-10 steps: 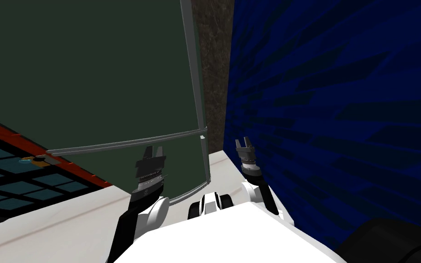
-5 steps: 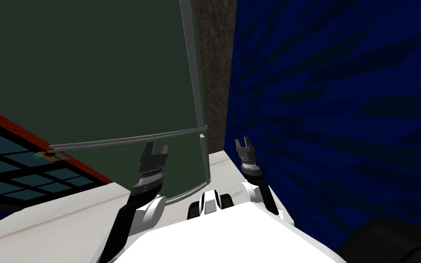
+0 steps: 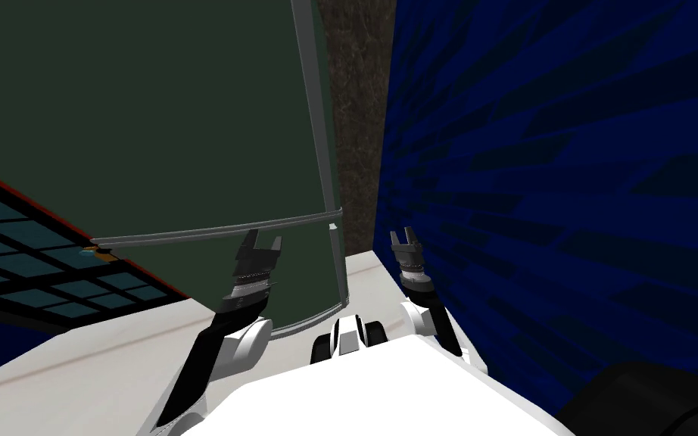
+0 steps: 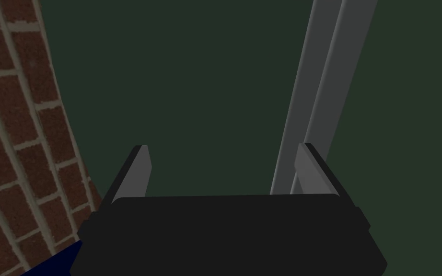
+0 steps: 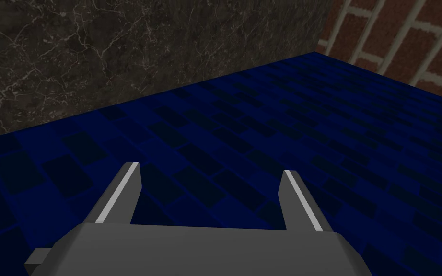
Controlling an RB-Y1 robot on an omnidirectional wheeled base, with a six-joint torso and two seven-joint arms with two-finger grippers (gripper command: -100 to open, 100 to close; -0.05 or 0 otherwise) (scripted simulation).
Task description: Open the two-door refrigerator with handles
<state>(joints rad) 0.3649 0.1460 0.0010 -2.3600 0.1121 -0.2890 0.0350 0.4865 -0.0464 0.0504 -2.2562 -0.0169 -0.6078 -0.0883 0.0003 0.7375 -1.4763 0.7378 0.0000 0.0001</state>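
Head view: my left gripper (image 3: 258, 244) hung just under the dark green refrigerator's (image 3: 151, 113) grey handle (image 3: 211, 230), fingers spread. Left wrist view: that handle ran beside one finger (image 4: 311, 167), ungrasped. Right wrist view: my right gripper (image 5: 208, 189) was released too, facing a blue tiled wall (image 5: 311, 120).

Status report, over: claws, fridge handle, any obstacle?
Left claw open, handle beside one finger, not gripped. Right claw open, near blue wall. Nothing between left claw and handle.

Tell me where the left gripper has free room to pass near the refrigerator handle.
Free: the bare green door between the brick wall and the grey handle, ahead of the open left gripper. Crowded: the right gripper sits close to the blue wall.
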